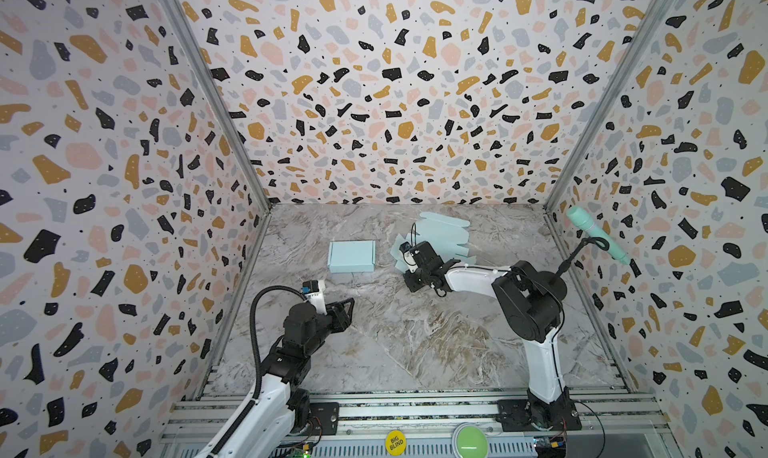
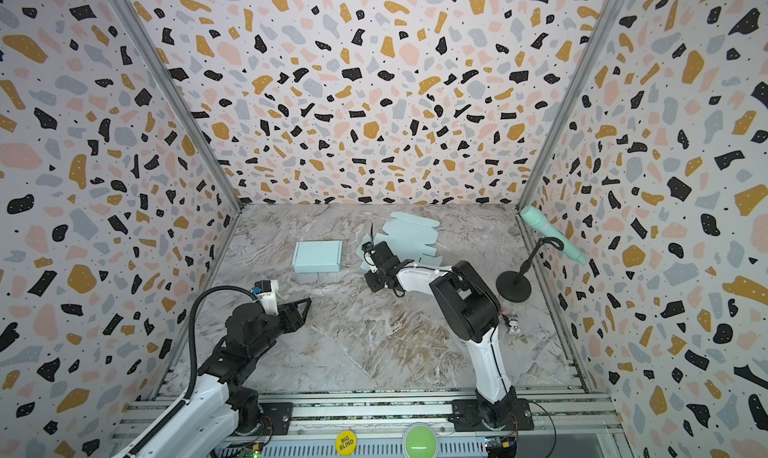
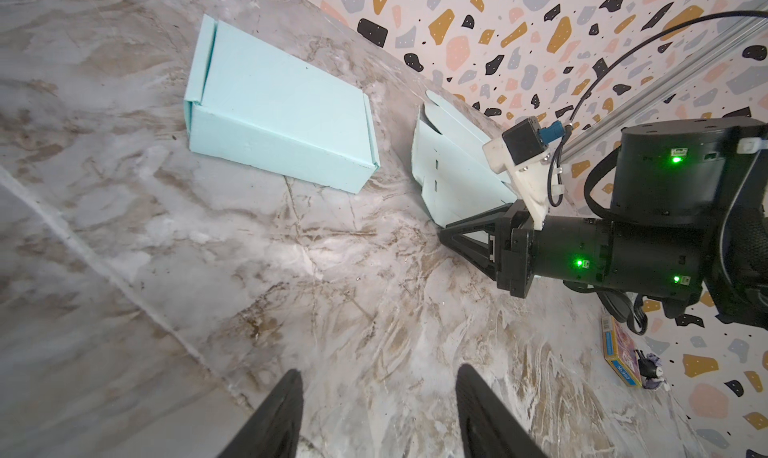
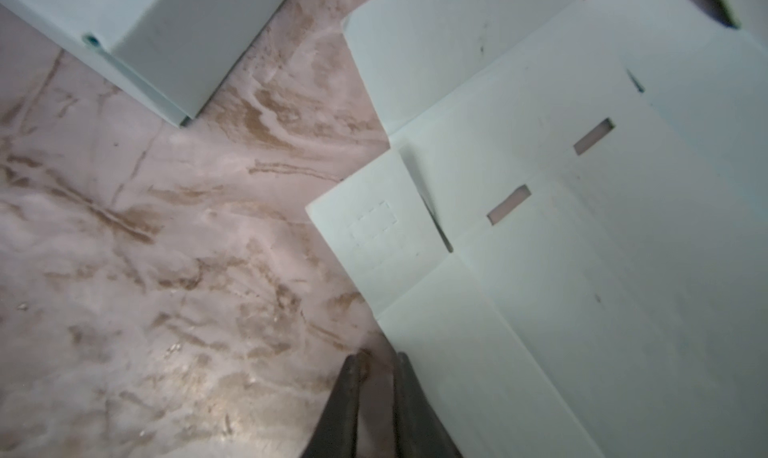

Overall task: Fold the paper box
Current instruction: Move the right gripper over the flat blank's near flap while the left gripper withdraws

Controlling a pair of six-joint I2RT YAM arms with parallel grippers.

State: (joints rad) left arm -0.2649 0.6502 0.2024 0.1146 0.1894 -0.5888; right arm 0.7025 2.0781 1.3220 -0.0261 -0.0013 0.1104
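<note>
Right gripper [image 4: 377, 358], jaws nearly together, at edge of flat box blank [image 1: 444, 236]; grip cannot be told. Blank lies 1 o'clock of it, folded box [image 1: 351, 256] 10 o'clock. Left gripper [image 3: 380, 371] spread, empty.

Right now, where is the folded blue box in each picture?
Top view: box just left of the flat sheet.
Top view: box left of it again.
Left wrist: whole box, sheet beside it.
Right wrist: only a corner, near the sheet.
Shared landmark: the flat sheet.
</note>
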